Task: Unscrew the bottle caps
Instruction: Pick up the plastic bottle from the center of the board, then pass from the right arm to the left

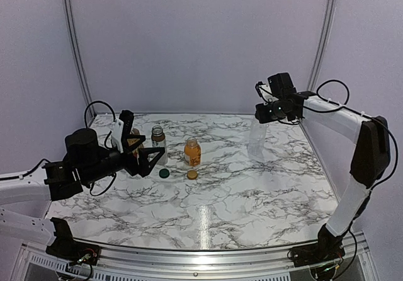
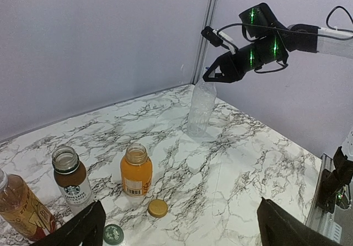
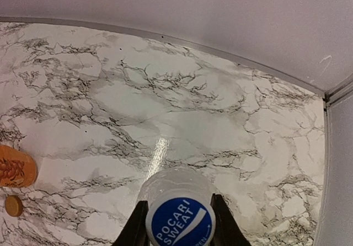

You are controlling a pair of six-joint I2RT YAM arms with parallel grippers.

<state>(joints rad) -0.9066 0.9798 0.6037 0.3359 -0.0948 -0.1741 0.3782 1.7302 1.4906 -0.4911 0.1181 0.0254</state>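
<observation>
My right gripper (image 3: 180, 226) is shut on the white-and-blue cap (image 3: 180, 223) atop the tall clear bottle (image 1: 257, 141), which stands at the back right. It also shows in the left wrist view (image 2: 201, 109). My left gripper (image 1: 143, 159) is open and empty, high beside the other bottles. The orange juice bottle (image 2: 136, 170) and the short bottle with the white label (image 2: 69, 175) stand with open mouths. The orange cap (image 2: 158, 208) and dark green cap (image 2: 113, 234) lie on the table in front of them. The amber tea bottle (image 2: 21, 208) stands at the left, its top cut off.
The marble table (image 1: 239, 186) ends at a metal rail at the near edge. Grey walls with vertical poles (image 1: 324, 35) close the back and sides. The right arm (image 1: 340, 114) reaches across the right edge.
</observation>
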